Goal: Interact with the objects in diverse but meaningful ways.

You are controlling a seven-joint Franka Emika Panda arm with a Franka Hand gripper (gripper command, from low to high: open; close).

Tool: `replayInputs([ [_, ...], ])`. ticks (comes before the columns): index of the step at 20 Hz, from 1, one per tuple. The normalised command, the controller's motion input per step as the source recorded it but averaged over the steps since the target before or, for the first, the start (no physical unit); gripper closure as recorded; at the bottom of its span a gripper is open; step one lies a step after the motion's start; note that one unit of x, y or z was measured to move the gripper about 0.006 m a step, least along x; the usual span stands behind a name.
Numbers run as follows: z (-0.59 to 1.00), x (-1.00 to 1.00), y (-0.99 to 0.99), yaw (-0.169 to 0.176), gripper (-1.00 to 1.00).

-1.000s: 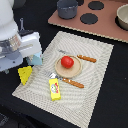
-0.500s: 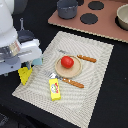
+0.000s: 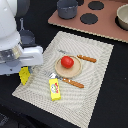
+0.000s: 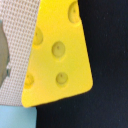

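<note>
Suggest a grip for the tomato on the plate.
Grip the tomato across its widest part, coming straight down from above. It is round and sits alone in the middle of the plate, with the fork and knife off to either side, so the hand's fingers can probably close around it unobstructed.

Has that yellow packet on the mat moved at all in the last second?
No. The yellow packet lies at the same spot beside the plate, on the mat.

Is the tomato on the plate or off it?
On it. The red tomato sits in the middle of the round tan plate on the placemat.
</note>
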Motion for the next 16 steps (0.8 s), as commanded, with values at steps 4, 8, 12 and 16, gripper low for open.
replayInputs([
  [4, -0.32, 0.0, 0.0, 0.0, -1.0],
  [8, -0.31, 0.0, 0.0, 0.0, 1.0],
  [12, -0.29, 0.0, 0.0, 0.0, 1.0],
  [16, -0.27, 0.0, -0.02, 0.0, 1.0],
])
